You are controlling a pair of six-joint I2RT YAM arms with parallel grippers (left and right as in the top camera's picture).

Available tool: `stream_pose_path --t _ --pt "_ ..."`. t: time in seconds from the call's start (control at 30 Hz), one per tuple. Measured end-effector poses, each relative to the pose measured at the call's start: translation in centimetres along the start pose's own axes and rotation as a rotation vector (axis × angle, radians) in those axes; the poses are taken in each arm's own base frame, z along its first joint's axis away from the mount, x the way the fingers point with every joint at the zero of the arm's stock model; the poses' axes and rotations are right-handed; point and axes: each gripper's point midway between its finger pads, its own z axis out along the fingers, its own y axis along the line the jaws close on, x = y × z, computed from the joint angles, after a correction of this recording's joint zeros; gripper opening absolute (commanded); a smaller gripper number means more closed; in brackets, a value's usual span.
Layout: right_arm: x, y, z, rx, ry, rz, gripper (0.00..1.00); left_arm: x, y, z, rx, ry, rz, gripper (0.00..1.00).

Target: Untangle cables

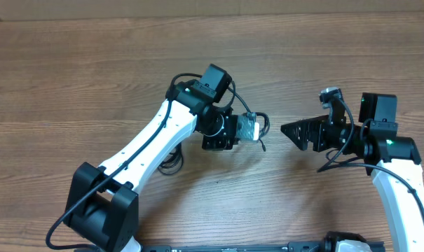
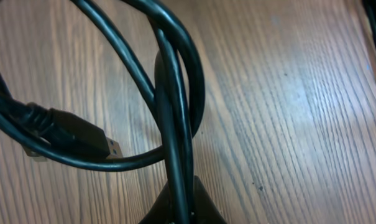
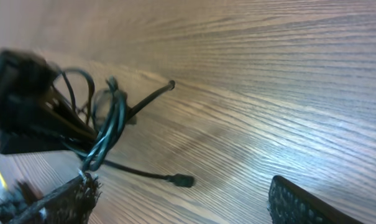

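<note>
The cables point(image 2: 175, 93) are thin black cords, looped and crossed over each other. One plug point(image 2: 94, 142) hangs in the air by a loop. My left gripper point(image 2: 181, 208) is shut on two strands of the bundle; in the overhead view it point(image 1: 238, 133) holds the cables point(image 1: 262, 124) at the table's middle. My right gripper point(image 1: 290, 134) is open and empty, a short way right of the bundle and pointing at it. In the right wrist view its fingers point(image 3: 181, 200) frame the cables point(image 3: 110, 124), with two loose plug ends point(image 3: 184, 181) point(image 3: 171, 84) hanging above the table.
A wooden table point(image 1: 71, 63) carries everything. More black cable point(image 1: 172, 161) lies coiled under the left arm's forearm. The left arm's base point(image 1: 103, 206) stands at the front left and the right arm point(image 1: 401, 175) at the front right.
</note>
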Motion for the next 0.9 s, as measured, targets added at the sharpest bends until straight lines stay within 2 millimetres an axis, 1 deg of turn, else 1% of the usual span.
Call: stream_pose_path --t 0.1,0.13,0.17,0.27,0.43,0.53,0.63,0.73,0.8,0.9 --pt "0.5 0.3 0.0 -0.013 0.017 -0.122 0.84 -1.2 -0.9 0.3 0.030 -0.037 0.151 0.04" --pt "0.6 0.4 0.0 -0.021 0.018 -0.152 0.82 -1.5 -1.1 0.5 0.036 -0.046 0.198 0.04" --pt "0.5 0.6 0.0 -0.034 0.013 -0.212 0.79 -1.9 -1.4 0.6 0.043 -0.055 0.282 0.04" --pt "0.3 1.1 0.0 -0.061 -0.002 -0.298 0.79 -2.6 -2.1 1.0 0.054 -0.063 0.400 0.04" --pt "0.0 2.1 -0.1 -0.120 -0.032 -0.378 0.78 -2.8 -2.3 1.1 0.060 -0.064 0.453 0.04" --pt "-0.1 2.5 -0.2 -0.141 -0.042 -0.393 0.80 -2.8 -2.3 1.1 0.059 -0.064 0.458 0.04" --pt "-0.2 2.7 -0.2 -0.152 -0.049 -0.404 0.84 -2.8 -2.3 1.1 0.060 -0.064 0.459 0.04" --pt "-0.5 2.7 -0.2 -0.151 -0.060 -0.417 0.85 -2.6 -2.6 1.1 0.072 -0.061 0.454 0.04" --pt "-0.5 2.8 -0.2 -0.154 -0.062 -0.418 0.88 -2.5 -2.9 1.1 0.085 -0.058 0.447 0.04" --pt "-0.6 2.8 -0.2 -0.155 -0.066 -0.422 0.87 -2.3 -3.3 1.0 0.101 -0.052 0.437 0.04"
